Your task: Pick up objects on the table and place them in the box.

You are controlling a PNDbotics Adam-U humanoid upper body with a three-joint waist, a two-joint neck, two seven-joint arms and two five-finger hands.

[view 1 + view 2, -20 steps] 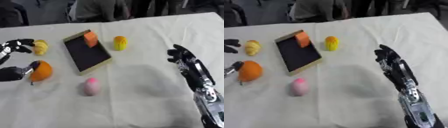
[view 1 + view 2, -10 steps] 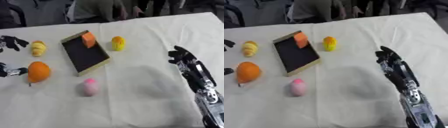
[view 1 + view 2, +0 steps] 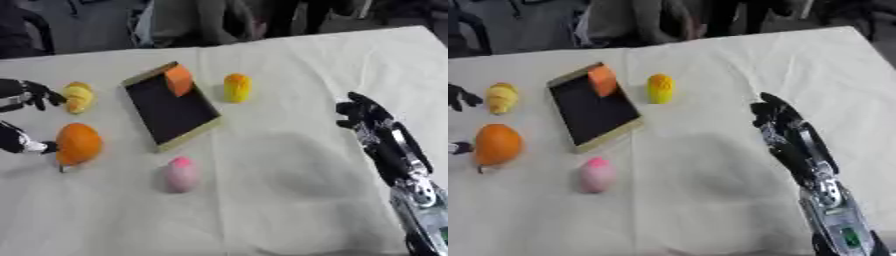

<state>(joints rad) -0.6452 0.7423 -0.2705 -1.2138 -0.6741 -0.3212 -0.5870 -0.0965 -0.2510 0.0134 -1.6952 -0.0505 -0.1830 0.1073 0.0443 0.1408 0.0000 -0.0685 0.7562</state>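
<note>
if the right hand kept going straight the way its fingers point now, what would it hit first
Probably nothing on the table. The right hand points up and slightly left over bare cloth; the yellow object sits well left of that line. Only the table's far edge lies ahead, though depth is unclear.

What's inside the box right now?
The box holds one orange block, leaning at its far end. The rest of its dark floor shows bare. Whatever the block covers beneath itself is hidden. The other pieces lie outside on the table.

One box, one orange block, two yellow items, one orange, one pink item.
</note>
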